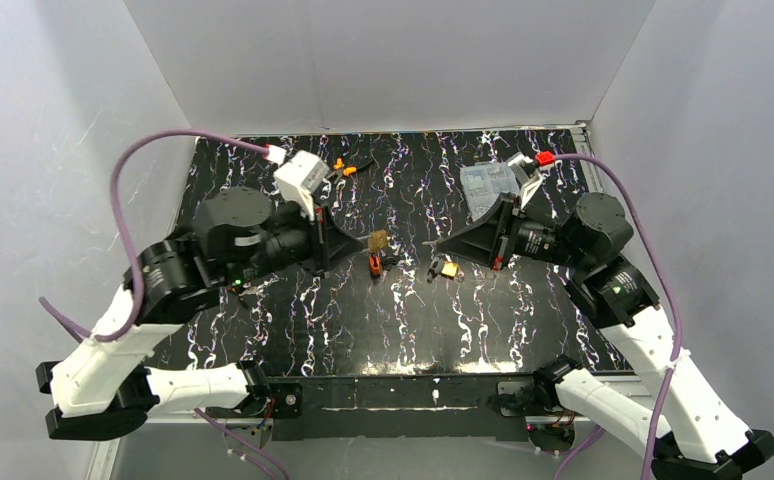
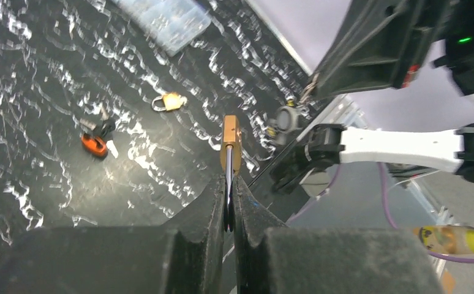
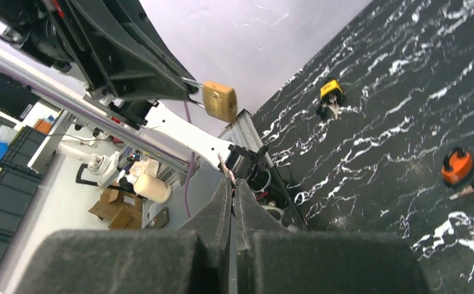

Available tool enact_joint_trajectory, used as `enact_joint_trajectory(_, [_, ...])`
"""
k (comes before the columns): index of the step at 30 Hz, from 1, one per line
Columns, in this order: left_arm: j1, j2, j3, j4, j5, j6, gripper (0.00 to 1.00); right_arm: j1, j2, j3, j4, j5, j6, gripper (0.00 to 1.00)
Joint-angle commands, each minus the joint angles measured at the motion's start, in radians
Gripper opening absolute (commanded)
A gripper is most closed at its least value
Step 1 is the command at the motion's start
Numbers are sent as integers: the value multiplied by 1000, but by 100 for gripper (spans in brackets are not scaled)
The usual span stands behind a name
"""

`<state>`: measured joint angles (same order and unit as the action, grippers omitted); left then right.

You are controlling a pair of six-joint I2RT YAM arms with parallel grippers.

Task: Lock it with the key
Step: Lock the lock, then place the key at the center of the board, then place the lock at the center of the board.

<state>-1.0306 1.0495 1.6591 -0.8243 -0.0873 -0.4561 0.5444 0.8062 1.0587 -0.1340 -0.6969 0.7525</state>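
Note:
My left gripper [image 1: 361,243] [image 2: 228,180] is shut on the shackle of a brass padlock [image 1: 379,241] [image 2: 231,142] and holds it above the table, body pointing toward the right arm. My right gripper [image 1: 441,248] [image 3: 232,182] is shut on a thin metal key [image 3: 225,165], of which only the tip shows between the fingertips. The held padlock also shows in the right wrist view [image 3: 219,101], a short gap away from the key tip. The two grippers face each other over the middle of the table.
A small yellow padlock [image 1: 449,269] [image 2: 171,101] [image 3: 331,90] and an orange padlock with keys beside it lie on the black marbled table below the grippers. A clear plastic box [image 1: 488,185] and an orange and black object sit at the back.

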Motion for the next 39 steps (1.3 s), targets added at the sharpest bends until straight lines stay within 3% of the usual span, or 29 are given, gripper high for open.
enact_joint_trajectory(1, [1, 17, -141, -15, -35, -55, 0, -3, -9, -50, -45, 51, 5, 1])
enact_joint_trajectory(8, [8, 55, -383, 127, 17, -168, 0, 3, -4, -202, -137, 190, 83, 1])
enact_joint_trajectory(18, [32, 156, -712, 494, 213, -320, 0, 36, -29, -418, -224, 355, 145, 1])
enact_joint_trajectory(30, [93, 361, -929, 864, 400, -403, 0, 113, 88, -509, -208, 485, 165, 1])
enact_joint_trajectory(39, [139, 464, -956, 885, 421, -392, 0, 128, 189, -538, -167, 536, 145, 1])
